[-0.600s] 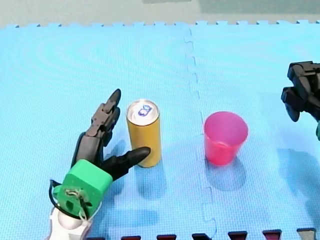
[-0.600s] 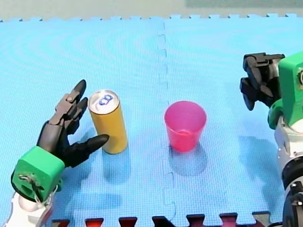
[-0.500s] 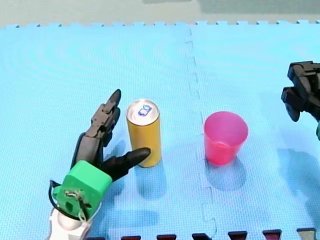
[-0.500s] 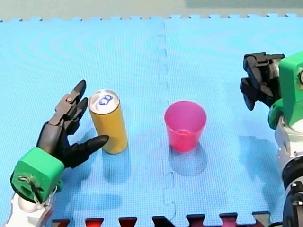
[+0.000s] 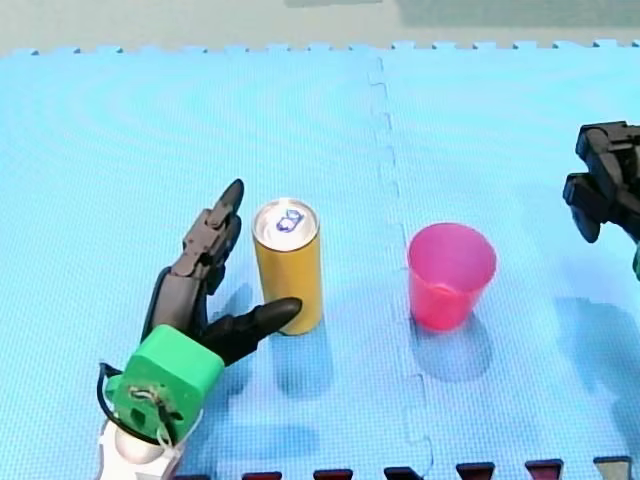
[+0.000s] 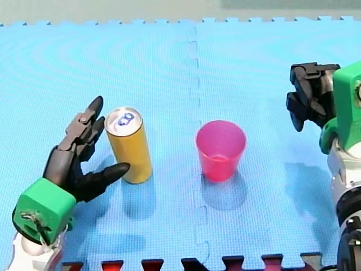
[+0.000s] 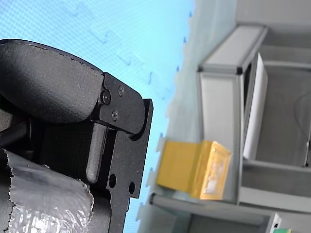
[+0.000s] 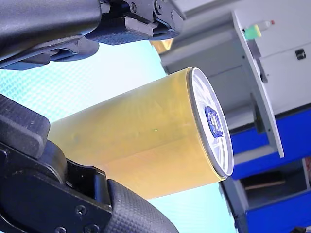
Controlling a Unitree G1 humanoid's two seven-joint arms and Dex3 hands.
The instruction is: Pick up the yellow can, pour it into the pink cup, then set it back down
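Fingers (image 5: 222,215) of the left hand (image 5: 195,292) stand open around the yellow can (image 5: 288,270), thumb at its lower side and the others behind it, not yet closed. The can stands upright on the blue mat (image 5: 150,130), left of the pink cup (image 5: 450,275) and apart from it. It is likely light, thin-walled and smooth, so a mid-height wrap with moderate squeeze suits. The right hand (image 6: 307,96), open and empty, hangs at the mat's right side.
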